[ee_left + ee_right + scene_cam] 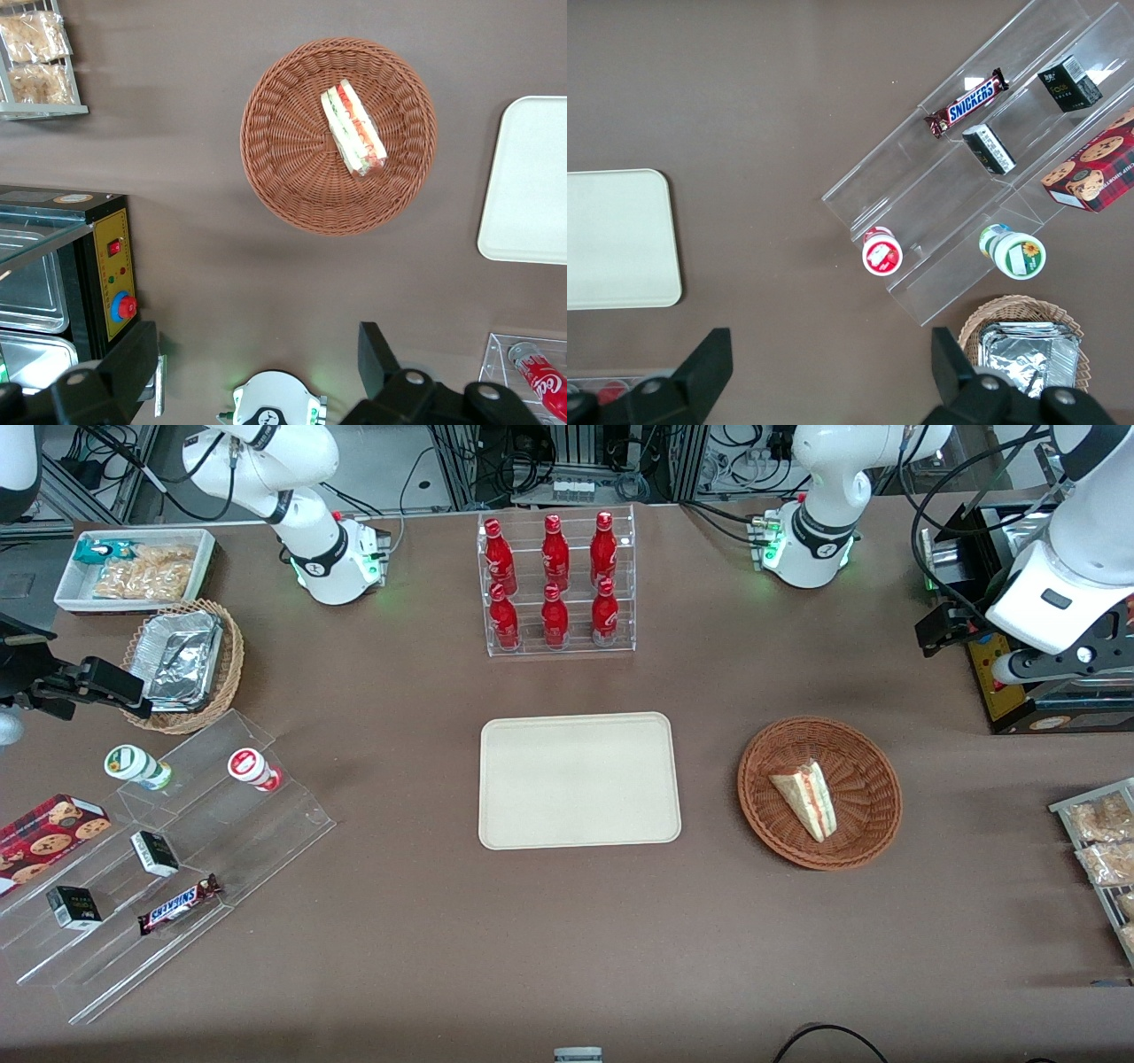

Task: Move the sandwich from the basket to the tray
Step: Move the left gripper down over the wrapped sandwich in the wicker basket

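Sitting in the basket (820,793) on the brown counter (567,939) is the sandwich (804,797), untouched, with the tray (579,779) bare just beside it. Gripper (257,354) hangs high up at the working arm's end, fingers (133,354) spread apart, holding nothing.

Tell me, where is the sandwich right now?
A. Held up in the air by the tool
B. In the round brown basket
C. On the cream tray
B. The sandwich lies in the basket, the tray is bare, and the open tool hangs above the table, apart from the basket.
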Robot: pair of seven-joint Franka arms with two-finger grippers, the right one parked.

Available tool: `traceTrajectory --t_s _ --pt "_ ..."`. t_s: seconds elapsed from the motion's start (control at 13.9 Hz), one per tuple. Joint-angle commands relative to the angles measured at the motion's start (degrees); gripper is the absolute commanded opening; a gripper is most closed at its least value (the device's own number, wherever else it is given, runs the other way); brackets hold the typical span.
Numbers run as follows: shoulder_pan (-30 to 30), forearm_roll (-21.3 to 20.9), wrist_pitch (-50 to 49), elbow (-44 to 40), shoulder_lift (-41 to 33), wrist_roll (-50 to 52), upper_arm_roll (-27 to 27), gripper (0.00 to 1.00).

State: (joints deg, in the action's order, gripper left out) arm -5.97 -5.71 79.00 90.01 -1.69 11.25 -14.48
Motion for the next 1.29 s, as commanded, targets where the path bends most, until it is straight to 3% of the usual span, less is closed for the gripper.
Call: traceTrajectory --t_s 0.0,0.5,0.79,1.22 --pt "0.0 1.0 0.7 0.8 -1.1 -0.8 0.3 1.00" --pt "-0.5 0.9 2.2 0.4 4.5 -0.2 0.3 1.00" --pt "0.2 1.0 13.3 8.6 6.1 0.8 0.2 1.00" --pt "3.9 0.9 30.3 19.8 10.4 21.4 0.2 1.00"
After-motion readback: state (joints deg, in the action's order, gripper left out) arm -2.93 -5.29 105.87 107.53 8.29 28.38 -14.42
